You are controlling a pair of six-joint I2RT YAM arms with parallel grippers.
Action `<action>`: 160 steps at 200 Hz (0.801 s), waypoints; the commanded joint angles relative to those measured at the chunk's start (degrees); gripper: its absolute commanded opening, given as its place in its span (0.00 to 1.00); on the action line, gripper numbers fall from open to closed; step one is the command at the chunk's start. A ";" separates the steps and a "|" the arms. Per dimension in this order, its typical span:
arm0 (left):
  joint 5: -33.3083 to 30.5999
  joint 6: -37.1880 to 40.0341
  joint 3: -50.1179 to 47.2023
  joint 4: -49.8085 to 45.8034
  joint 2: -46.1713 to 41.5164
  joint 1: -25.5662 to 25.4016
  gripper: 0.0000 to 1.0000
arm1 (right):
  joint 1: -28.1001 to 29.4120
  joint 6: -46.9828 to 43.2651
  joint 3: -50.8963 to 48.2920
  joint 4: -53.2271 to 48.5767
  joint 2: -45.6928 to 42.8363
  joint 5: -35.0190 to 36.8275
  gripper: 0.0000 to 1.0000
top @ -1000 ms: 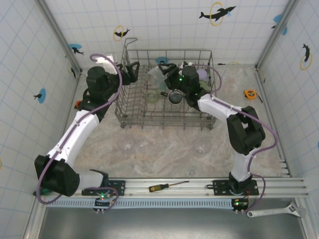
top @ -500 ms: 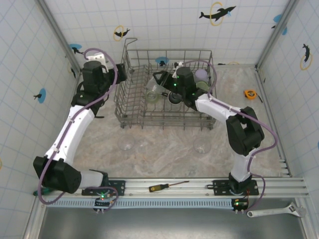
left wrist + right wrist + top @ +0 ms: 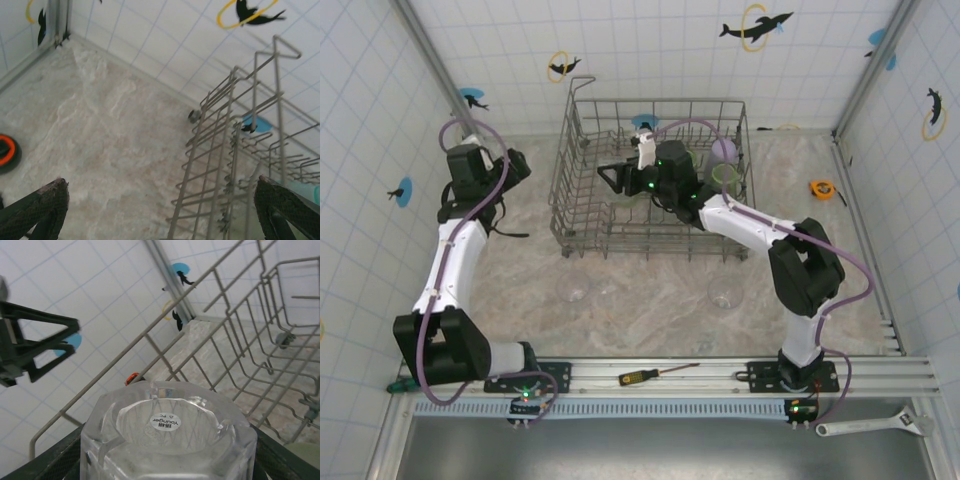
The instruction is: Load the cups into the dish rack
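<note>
Now right tool (image 3: pixel 613 178) pinches clear glass (image 3: pixel 167 440) inside dish rack (image 3: pixel 660 101), left tool (image 3: pixel 517 166) spread.

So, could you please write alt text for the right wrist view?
A clear glass, base toward the camera, is gripped by the right gripper, with the grey wire dish rack and a white tiled wall behind it.

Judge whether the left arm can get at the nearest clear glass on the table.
Probably yes: the left gripper is open and empty beside the rack, and bare table lies between it and that glass, with nothing in the way.
</note>
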 commanded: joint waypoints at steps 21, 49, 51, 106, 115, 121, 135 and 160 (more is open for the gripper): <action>3.21 -0.38 -3.93 3.29 0.98 0.17 0.97 | 0.62 -8.67 2.77 6.79 1.91 -5.39 0.44; 5.05 0.61 -6.28 4.67 1.87 0.25 0.97 | 0.88 -11.36 3.89 6.72 3.69 -8.69 0.44; 5.09 0.76 -6.32 4.68 1.93 0.21 0.97 | 0.86 -11.56 3.97 6.69 3.80 -8.79 0.44; 6.63 0.54 -9.96 4.25 0.93 1.50 0.97 | 1.06 -17.53 6.20 7.94 7.21 -12.56 0.43; 6.85 0.56 -10.44 4.62 0.75 1.64 0.97 | 1.08 -18.97 6.28 7.78 7.73 -12.60 0.43; 6.86 0.56 -10.52 4.65 0.82 1.59 0.97 | 1.12 -19.83 6.29 7.80 7.97 -12.94 0.43; 6.86 0.48 -10.51 4.62 1.00 1.73 0.97 | 1.29 -21.95 6.33 7.71 8.56 -13.04 0.43; 7.30 0.24 -10.62 4.76 1.34 1.84 0.97 | 1.80 -25.90 7.60 6.30 9.59 -12.99 0.44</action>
